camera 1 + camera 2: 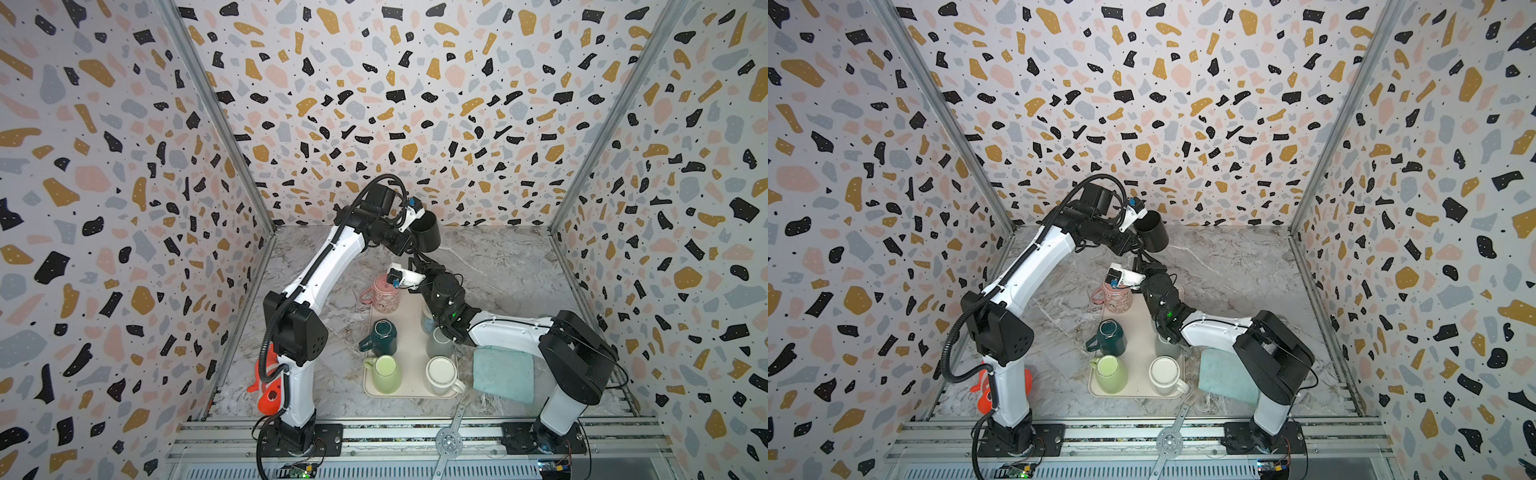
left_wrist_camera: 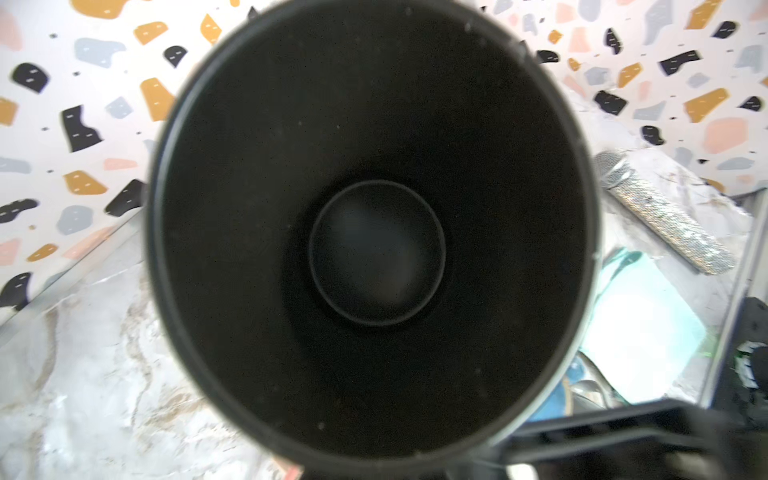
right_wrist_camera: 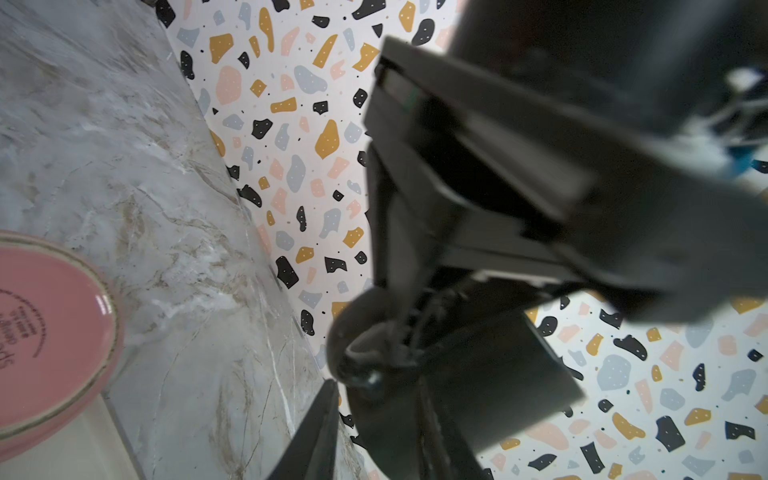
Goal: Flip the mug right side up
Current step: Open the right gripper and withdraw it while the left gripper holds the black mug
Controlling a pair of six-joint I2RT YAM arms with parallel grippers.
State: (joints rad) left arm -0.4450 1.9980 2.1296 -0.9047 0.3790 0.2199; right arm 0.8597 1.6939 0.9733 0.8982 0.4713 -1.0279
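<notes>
Left wrist view faces into the black mug (image 2: 376, 253) clamped in your left gripper (image 1: 413, 239), evidently mid-flip; right gripper (image 1: 417, 259) partly open and opening; next, seat it base-down on the desk (image 1: 498, 266).

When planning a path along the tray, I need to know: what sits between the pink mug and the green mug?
Only the dark teal mug, standing on the tray; both top views show it.

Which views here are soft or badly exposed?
Both top views: sharp, evenly lit, walls splayed by the wide lens. Left wrist: black mug fills the frame, its rim soft; teal cloth blown out. Right wrist: close dark parts smeared; pink mug fairly crisp.
</notes>
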